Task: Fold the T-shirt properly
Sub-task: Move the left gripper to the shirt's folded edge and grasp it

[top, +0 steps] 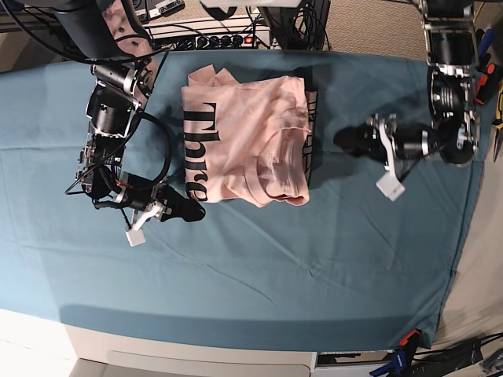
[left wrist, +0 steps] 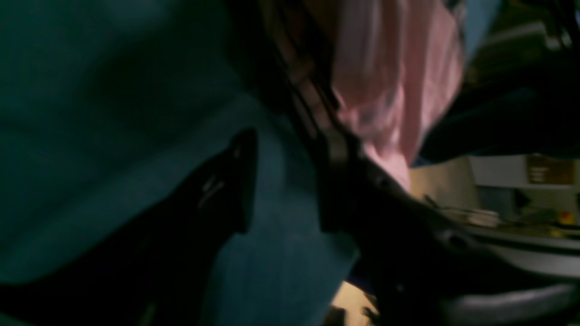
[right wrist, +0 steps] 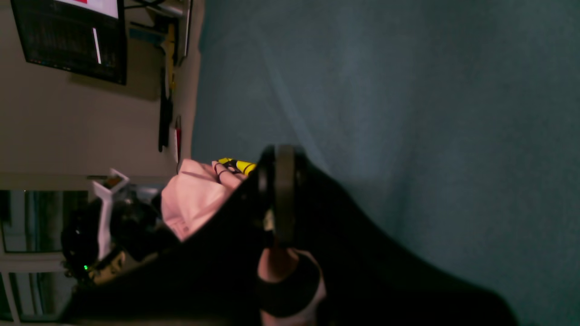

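Observation:
The pale pink T-shirt (top: 251,137) lies folded at the back middle of the teal cloth (top: 251,267), with black lettering showing along its left part. My right gripper (top: 193,210) hovers over the cloth just off the shirt's near left corner. In the right wrist view its fingers (right wrist: 284,190) are pressed together, with the T-shirt (right wrist: 192,203) behind them. I cannot tell whether fabric is pinched. My left gripper (top: 344,140) points at the shirt's right edge from a short gap. Its jaws are open over bare teal cloth, with the T-shirt (left wrist: 398,86) beyond them.
Hand tools (top: 489,47) with coloured handles lie at the table's far right edge. Cables and equipment (top: 212,31) line the back edge. A white tag (top: 390,185) hangs under the left arm and another (top: 136,236) under the right. A clamp (top: 405,342) grips the front right corner.

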Motion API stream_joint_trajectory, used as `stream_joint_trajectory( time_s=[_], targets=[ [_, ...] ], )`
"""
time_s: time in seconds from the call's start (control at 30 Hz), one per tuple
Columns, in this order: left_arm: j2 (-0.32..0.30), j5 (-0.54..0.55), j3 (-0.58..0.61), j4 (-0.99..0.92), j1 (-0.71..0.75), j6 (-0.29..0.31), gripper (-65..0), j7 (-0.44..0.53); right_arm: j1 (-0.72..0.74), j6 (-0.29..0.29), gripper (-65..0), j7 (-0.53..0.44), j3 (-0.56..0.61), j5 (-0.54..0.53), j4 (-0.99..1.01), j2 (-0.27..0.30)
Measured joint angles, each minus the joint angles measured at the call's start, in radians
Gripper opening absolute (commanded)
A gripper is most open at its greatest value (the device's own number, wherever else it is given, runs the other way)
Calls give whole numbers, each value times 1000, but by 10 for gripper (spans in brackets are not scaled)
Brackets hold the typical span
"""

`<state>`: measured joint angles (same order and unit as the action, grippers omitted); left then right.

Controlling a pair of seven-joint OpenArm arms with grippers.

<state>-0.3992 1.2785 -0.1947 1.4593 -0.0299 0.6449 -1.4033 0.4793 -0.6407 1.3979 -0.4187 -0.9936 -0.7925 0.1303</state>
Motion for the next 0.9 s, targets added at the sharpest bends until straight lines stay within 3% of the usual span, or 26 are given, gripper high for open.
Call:
stream_joint_trajectory(
  time_s=[0.2, 0.4, 0.57, 0.73, 0.9],
  targets=[
    [0, 69, 0, 6, 76, 3, -416, 4, -3, -16, -650, 0, 0, 0, 0, 0],
    [0, 56, -1, 118, 211, 3, -299, 1, -10, -26, -650, -6, 0, -3, -1, 0],
    [6, -84, -2, 271, 339, -22, -300, 55, -11, -28, -650, -10, 0, -3, -1, 0],
    [48, -247, -1, 320, 352, -78, -299, 159, -11, -31, -650, -8, 0, -4, -1, 0],
    [113, -299, -3, 322, 350, -100, -299, 195, -11, -35, -650, -7, 0, -3, -1, 0]
  ],
)
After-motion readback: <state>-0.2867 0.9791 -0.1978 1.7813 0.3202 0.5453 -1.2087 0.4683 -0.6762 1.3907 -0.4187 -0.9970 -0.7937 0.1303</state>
